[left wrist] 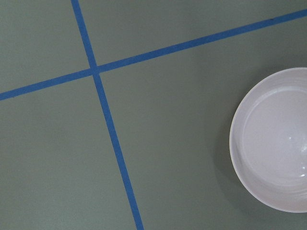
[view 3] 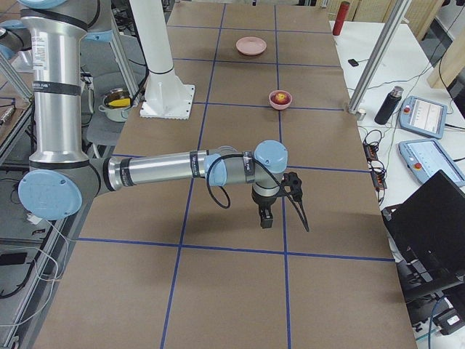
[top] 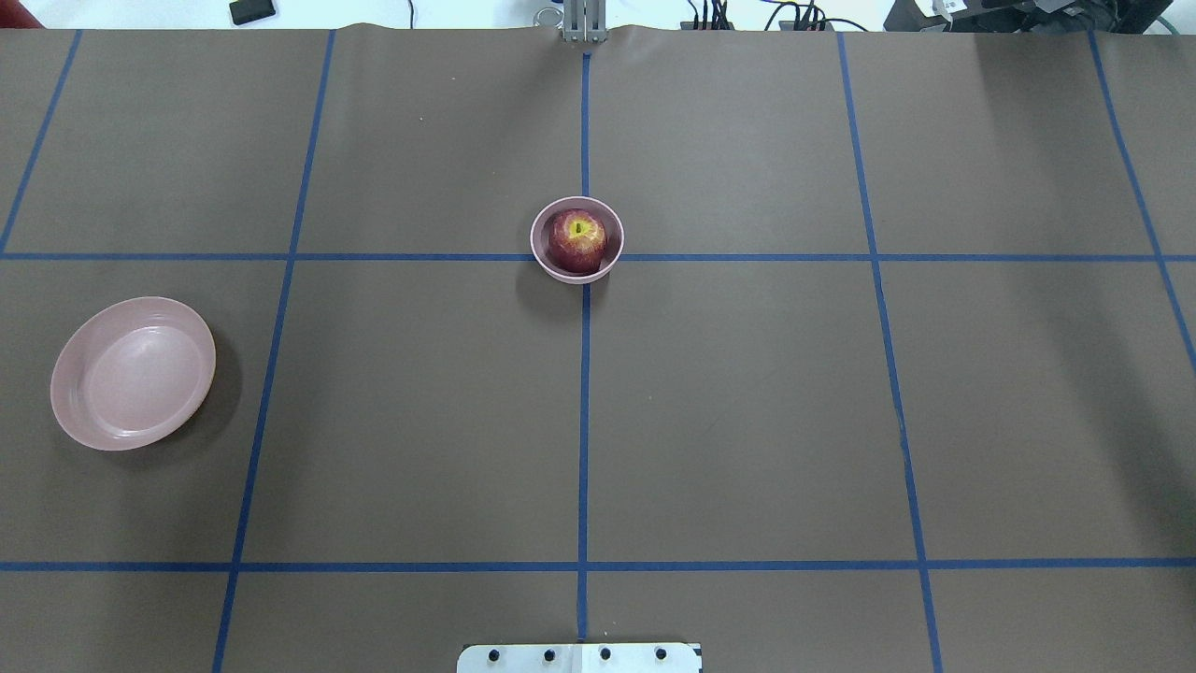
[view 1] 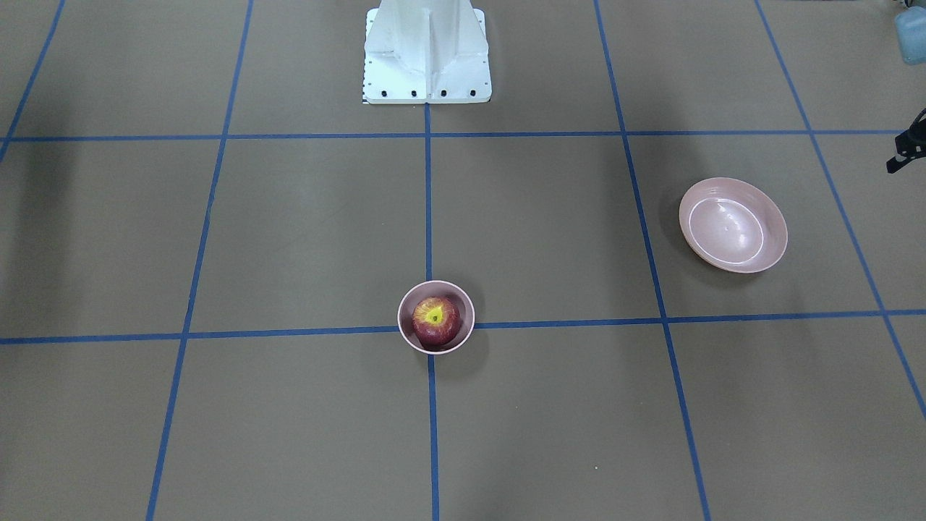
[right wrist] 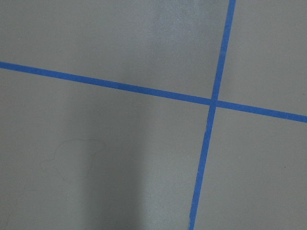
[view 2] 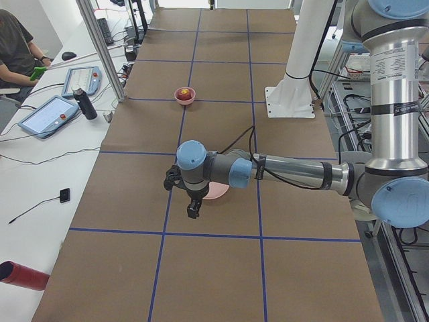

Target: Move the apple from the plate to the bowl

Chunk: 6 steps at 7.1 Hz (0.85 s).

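Note:
The dark red apple with its yellow-green stem patch sits inside the small deep pink bowl at the table's centre line; both also show in the overhead view, the apple within the bowl. The wide shallow pink plate lies empty on my left side, and it shows in the left wrist view. My left gripper hangs above the table beside the plate. My right gripper hangs over bare table on my right. I cannot tell whether either gripper is open or shut.
The white robot base stands at the table's near middle edge. Blue tape lines grid the brown table. A metal post, a dark bottle and tablets stand along the operators' side. A person sits there.

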### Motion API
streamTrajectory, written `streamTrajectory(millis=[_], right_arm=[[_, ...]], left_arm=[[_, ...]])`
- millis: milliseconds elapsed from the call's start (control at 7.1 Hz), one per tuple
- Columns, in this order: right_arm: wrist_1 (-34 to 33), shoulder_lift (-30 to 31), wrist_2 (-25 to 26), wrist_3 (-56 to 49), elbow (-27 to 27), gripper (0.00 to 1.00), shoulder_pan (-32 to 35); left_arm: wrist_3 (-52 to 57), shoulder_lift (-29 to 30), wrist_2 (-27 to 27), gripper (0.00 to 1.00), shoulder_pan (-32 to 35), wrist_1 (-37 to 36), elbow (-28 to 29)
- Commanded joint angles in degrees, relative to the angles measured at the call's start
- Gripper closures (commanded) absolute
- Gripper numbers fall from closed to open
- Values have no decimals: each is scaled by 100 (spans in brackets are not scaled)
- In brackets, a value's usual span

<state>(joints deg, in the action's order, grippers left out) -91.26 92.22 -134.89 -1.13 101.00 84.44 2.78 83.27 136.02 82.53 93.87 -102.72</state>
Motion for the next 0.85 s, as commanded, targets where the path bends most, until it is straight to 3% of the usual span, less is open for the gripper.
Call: streamTrajectory(millis=[0, 423, 705], right_arm=[[47, -11, -2, 8, 34, 0, 2], [47, 24, -11, -9, 8, 0, 2], [47, 33, 15, -10, -1, 0, 2]], left_arm=[[-6, 101, -6, 2, 79, 9, -2], [12, 251, -41, 2, 79, 262, 85], [12, 138, 3, 2, 105, 290, -211]])
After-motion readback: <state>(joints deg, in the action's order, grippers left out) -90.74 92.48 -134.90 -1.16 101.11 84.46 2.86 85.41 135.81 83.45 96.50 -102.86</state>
